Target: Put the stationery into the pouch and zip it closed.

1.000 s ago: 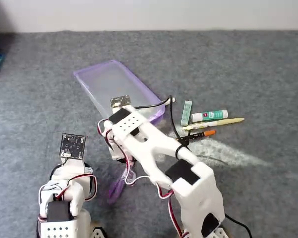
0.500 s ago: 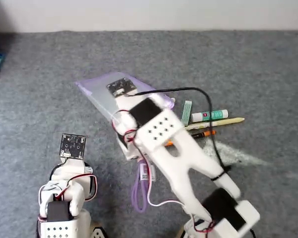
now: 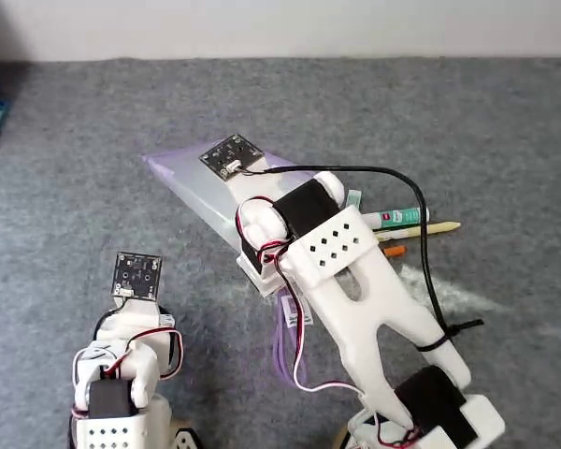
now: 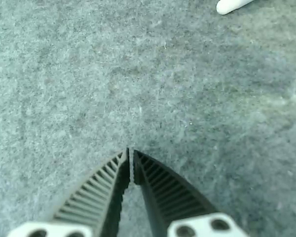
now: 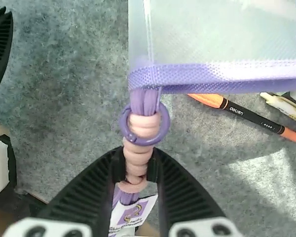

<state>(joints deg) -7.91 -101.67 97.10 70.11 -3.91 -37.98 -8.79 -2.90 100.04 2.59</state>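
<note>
Pinching the looped strap (image 5: pixel 138 129) of the pouch (image 5: pixel 212 34), the right gripper (image 5: pixel 137 159) sits at the middle of the table (image 3: pixel 477 112). An orange pen (image 5: pixel 246 116) and glue stick (image 3: pixel 404 217) lie beside the pouch, toward the right edge. The left gripper (image 4: pixel 130 154), pressed together, hangs by the near-left corner.
</note>
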